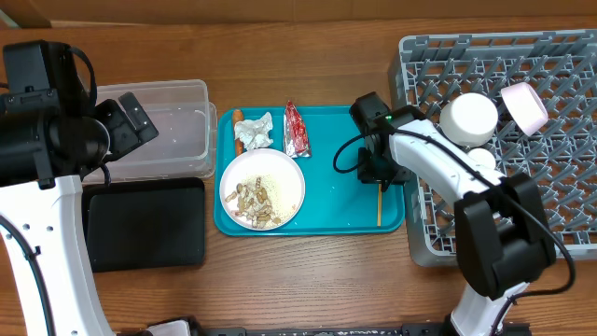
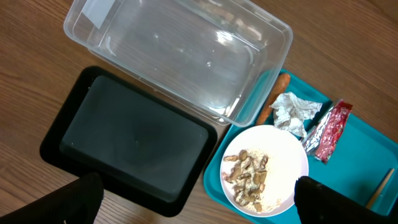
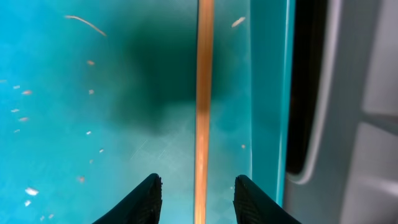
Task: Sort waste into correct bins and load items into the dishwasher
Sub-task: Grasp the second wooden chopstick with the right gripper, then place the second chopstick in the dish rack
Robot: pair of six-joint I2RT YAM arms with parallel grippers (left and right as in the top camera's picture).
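Straddling chopstick (image 3: pixel 204 93), right claw (image 3: pixel 199 190) parted

Tray rim (image 3: pixel 271 93) just beside chopstick (image 3: pixel 203 93)

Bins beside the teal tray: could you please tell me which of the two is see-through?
The plastic tub, the deeper one with tall walls; the wooden table shows through its floor. The black tray next to it is shallow and opaque.

A wooden table (image 1: pixel 308 47) shows around the bins and tray (warm mid-brown, grain running left to right). Light sits soft and even across it, shadows faint.
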